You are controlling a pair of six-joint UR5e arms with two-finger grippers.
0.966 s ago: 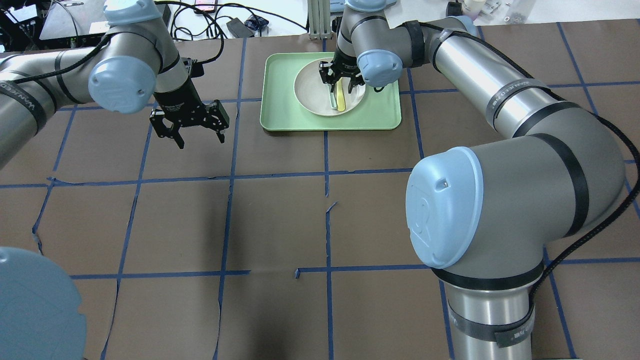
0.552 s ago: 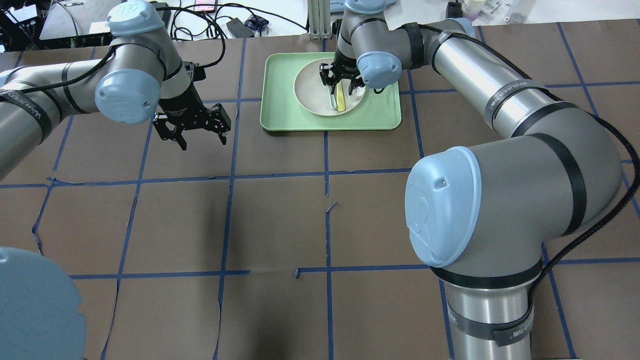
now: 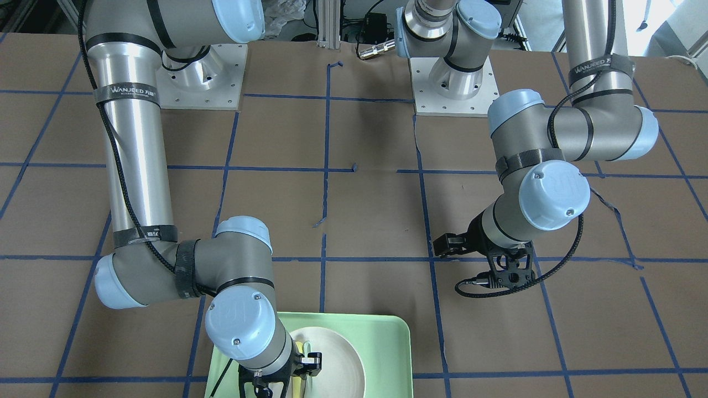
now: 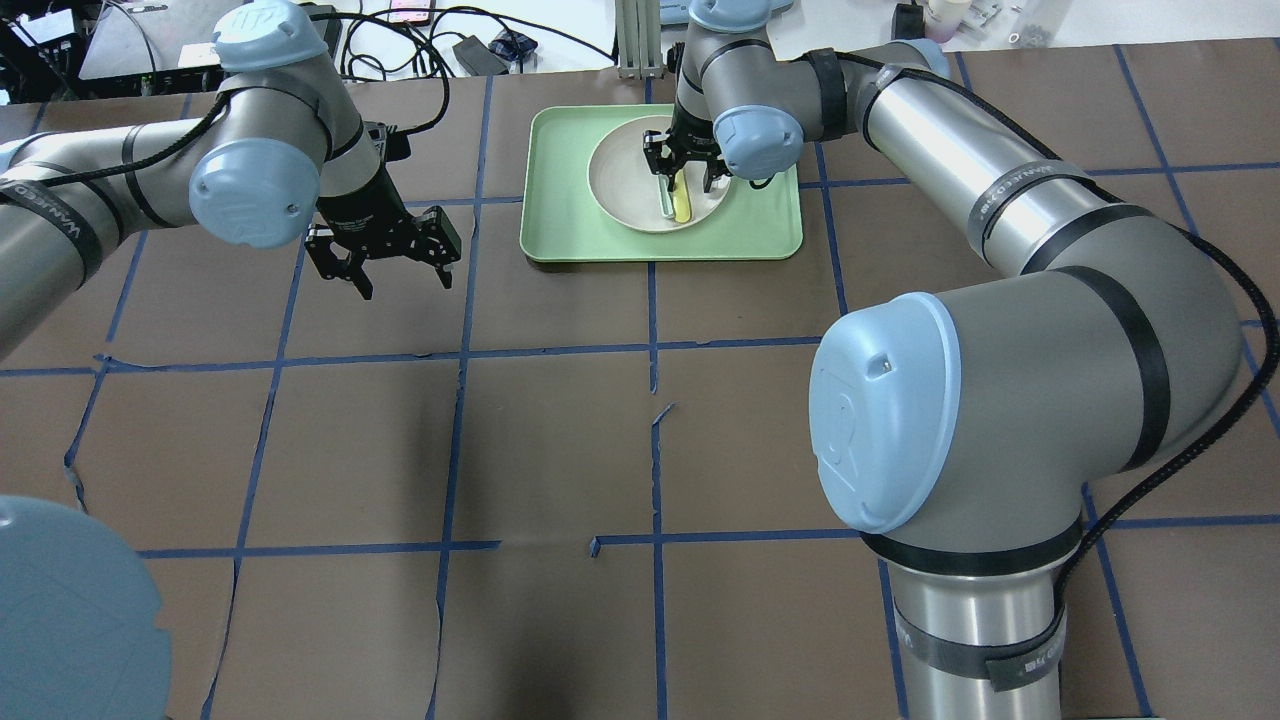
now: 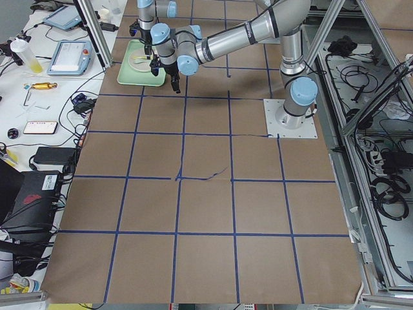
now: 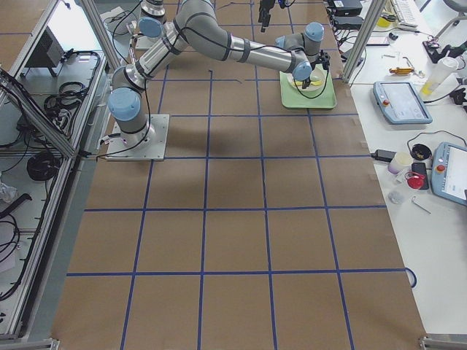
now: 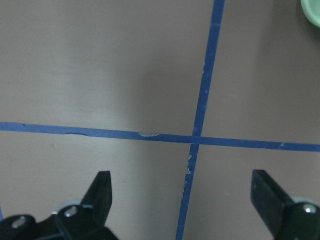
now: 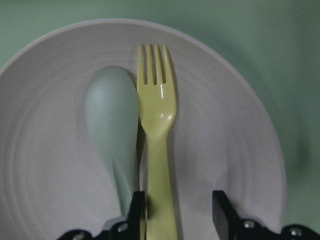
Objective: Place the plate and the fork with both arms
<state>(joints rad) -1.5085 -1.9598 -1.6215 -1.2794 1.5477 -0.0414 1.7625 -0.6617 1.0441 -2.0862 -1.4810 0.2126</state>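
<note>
The off-white plate [image 4: 620, 180] lies in the light green tray [image 4: 560, 220]. The pale yellow fork [image 4: 681, 205] lies on the plate, beside a grey-green spoon [image 4: 665, 205]. In the right wrist view the fork [image 8: 157, 115] lies tines away from me on the plate [image 8: 225, 140], with the spoon [image 8: 111, 115] touching its left side. My right gripper [image 8: 180, 200] is low over the plate. It is open, with its fingers on either side of the fork's handle and a gap on the right. My left gripper [image 4: 398, 275] is open and empty above bare table, left of the tray.
The table is brown paper with a blue tape grid [image 7: 200, 140]. The tray's corner [image 7: 312, 7] just shows in the left wrist view. Cables and devices [image 4: 470, 50] lie beyond the table's far edge.
My right gripper has sunk slightly toward the plate, over the fork's handle. My left arm shifted a little early on and has since held still with the gripper open.
</note>
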